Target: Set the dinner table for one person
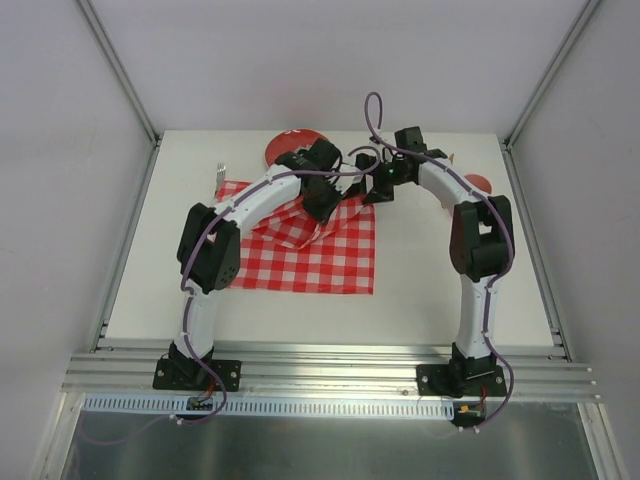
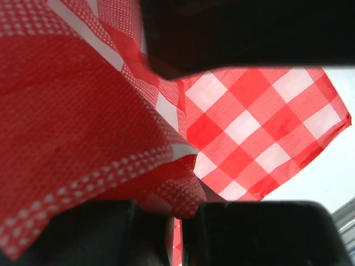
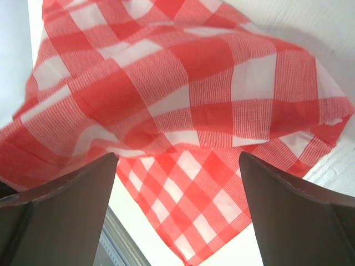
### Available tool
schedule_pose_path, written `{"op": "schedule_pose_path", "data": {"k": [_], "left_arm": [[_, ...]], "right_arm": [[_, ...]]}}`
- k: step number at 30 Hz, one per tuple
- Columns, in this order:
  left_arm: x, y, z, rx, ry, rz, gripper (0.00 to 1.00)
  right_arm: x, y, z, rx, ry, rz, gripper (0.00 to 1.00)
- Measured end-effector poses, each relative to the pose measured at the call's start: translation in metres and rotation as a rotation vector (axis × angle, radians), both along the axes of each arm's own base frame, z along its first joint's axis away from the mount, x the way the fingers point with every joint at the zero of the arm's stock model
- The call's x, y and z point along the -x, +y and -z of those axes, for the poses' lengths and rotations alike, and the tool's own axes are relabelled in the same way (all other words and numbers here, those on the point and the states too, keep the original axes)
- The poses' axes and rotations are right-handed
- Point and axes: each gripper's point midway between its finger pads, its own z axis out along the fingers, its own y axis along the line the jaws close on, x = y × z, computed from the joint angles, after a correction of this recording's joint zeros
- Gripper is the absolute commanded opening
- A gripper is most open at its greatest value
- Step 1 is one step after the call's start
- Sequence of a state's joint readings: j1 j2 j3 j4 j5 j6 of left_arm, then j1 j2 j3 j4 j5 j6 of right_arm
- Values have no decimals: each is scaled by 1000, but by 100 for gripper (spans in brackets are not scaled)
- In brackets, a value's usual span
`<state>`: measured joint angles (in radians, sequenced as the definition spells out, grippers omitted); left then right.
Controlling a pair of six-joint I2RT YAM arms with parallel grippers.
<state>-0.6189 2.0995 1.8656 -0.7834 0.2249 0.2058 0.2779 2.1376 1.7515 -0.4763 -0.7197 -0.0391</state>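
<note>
Checked cloth (image 1: 320, 255) pinched up off the dinner table (image 1: 440, 280).
Left gripper (image 1: 322, 203) clamped its fold; right gripper (image 3: 176, 166) gaped wide close by.

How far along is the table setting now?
Done: the cloth is on the table, though rumpled. In hand: the left gripper is shut on a raised fold; the right gripper is open beside it. Left: flatten it, then bring the plate and fork from the far edge.
</note>
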Motion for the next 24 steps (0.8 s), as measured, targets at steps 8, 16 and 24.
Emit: {"op": "schedule_pose_path", "data": {"k": [8,16,24], "left_arm": [[-30,27,-11,-20,-63,-32,0],[-115,43,-61,-1,-304,-34,0],[-155,54,-11,-63,-288,-34,0]], "right_arm": [[72,-24,-10,48,10,-78,97],[127,15,-37,-37,-23,-242,97],[132,61,29,-40,124,-276,97]]}}
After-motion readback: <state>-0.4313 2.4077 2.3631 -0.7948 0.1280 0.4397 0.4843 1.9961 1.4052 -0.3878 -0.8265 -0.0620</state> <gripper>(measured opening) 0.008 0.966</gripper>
